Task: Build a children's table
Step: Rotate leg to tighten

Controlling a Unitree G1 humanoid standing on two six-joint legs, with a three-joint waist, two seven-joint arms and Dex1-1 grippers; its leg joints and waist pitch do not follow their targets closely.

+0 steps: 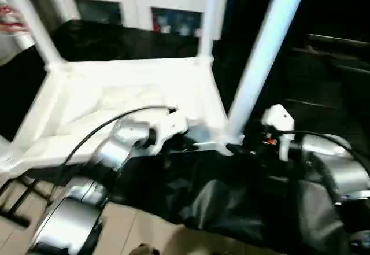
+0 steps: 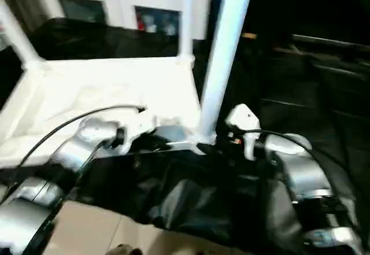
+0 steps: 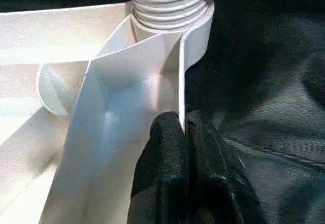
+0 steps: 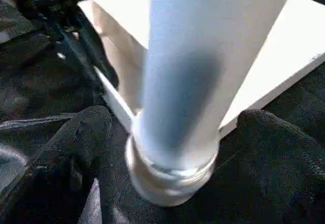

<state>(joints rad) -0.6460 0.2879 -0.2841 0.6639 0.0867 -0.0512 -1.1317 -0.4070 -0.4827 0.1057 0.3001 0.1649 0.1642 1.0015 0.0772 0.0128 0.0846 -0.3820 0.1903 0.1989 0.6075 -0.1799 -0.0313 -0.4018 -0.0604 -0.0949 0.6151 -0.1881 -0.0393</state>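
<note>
Tabletop [image 1: 124,113]: white plastic, rectangular, upside down, ribbed underside showing; centre-left of the head view, on black cloth. Legs: three white tapered tubes upright in corner sockets, upper left [image 1: 32,23], upper centre [image 1: 208,18], centre-right [image 1: 263,52].

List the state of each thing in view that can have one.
Tabletop: upside down, ribbed underside up.
Near-right leg: standing in its corner socket.
Left pincer: shut on the tabletop's rim.
Right pincer: open, fingers either side of the leg's base.
Cabinet: doors closed.
</note>
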